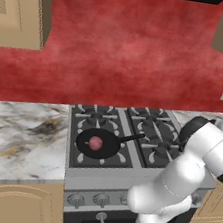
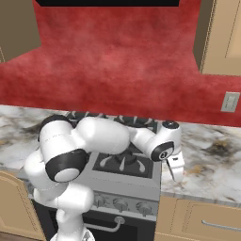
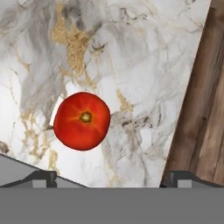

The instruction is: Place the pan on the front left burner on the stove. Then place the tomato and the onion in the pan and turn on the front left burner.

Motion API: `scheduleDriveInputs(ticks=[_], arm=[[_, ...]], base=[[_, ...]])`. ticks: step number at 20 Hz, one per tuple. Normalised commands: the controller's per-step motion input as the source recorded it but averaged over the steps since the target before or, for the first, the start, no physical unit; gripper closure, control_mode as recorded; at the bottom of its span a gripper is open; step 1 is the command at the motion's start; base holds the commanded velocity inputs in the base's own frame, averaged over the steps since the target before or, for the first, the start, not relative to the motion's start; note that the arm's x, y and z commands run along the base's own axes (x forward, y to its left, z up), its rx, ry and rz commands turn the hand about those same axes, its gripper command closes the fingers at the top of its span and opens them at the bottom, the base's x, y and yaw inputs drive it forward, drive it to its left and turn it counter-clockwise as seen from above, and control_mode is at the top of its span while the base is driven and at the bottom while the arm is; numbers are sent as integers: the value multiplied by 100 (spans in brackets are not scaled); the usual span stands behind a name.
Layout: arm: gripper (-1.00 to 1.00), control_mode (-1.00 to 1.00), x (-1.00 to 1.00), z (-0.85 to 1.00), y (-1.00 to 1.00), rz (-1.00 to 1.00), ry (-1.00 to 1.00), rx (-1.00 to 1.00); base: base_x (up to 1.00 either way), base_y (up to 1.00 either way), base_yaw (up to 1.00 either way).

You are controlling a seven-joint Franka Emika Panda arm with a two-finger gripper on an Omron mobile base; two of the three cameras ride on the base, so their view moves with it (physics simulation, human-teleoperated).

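Gripper [image 2: 175,173] hovering over tomato [image 3: 82,121], jaws spread wide, nothing held.
Tomato's sitting on the marble counter [image 3: 144,65] right of the stove [image 1: 123,183], stem end facing up at the cam, roundish so no real long axis; needs centring btwn fingers before dropping. Pan [image 1: 97,143] w/ onion [image 1: 95,142] is waiting on front left burner, handle running back-right.

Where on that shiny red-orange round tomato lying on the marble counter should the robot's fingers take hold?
Across the widest part of the glossy red-orange tomato, coming straight down from above. It lies alone on the marble counter with its stem scar facing up, so its rounded flanks are free on all sides. The open gripper probably needs to shift until the fruit sits midway between its fingers, since the tomato is now off to one side.
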Motion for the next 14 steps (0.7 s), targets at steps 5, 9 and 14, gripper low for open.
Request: scheduleDriveInputs(ticks=[5,9,14], arm=[[-100,-100,10,-12,-11,1,0,0],[-100,-100,17,-14,-2,0,0,0],[-100,-100,16,-16,-4,1,0,0]], base=[[0,0,0],[0,0,0],[0,0,0]])
